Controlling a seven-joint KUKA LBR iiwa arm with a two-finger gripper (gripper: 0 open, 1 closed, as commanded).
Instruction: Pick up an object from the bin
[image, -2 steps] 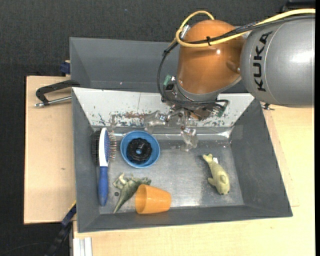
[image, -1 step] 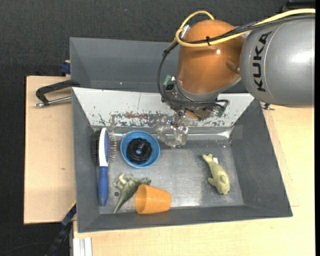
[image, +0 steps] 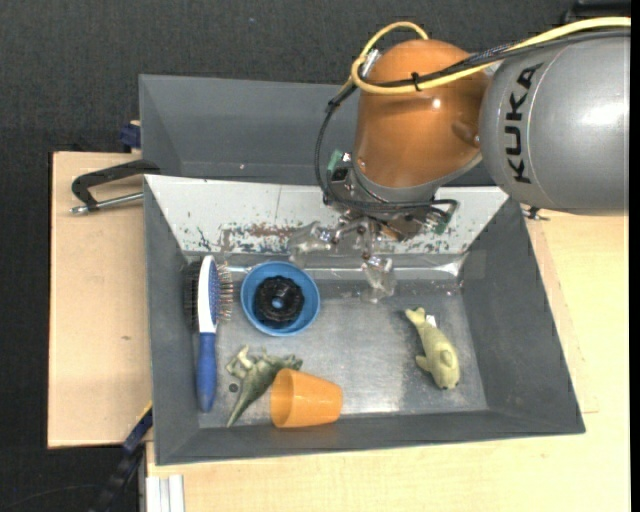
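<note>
We count six loose things in the bin (image: 525, 330), one of each.
One brush (image: 206, 330), one blue bowl (image: 311, 300), one black disc (image: 277, 298) in it, one green dinosaur (image: 255, 378), one orange cup (image: 305, 398), one pale seal (image: 437, 352).

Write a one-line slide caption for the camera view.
Tool at the back wall of the bin; blue brush, blue bowl, toy dinosaur, orange cup and toy whale on its floor.

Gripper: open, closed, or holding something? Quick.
Gripper: cannot be told. It is at the bin's far wall, between the blue round dish and the pale yellow toy animal.
</note>
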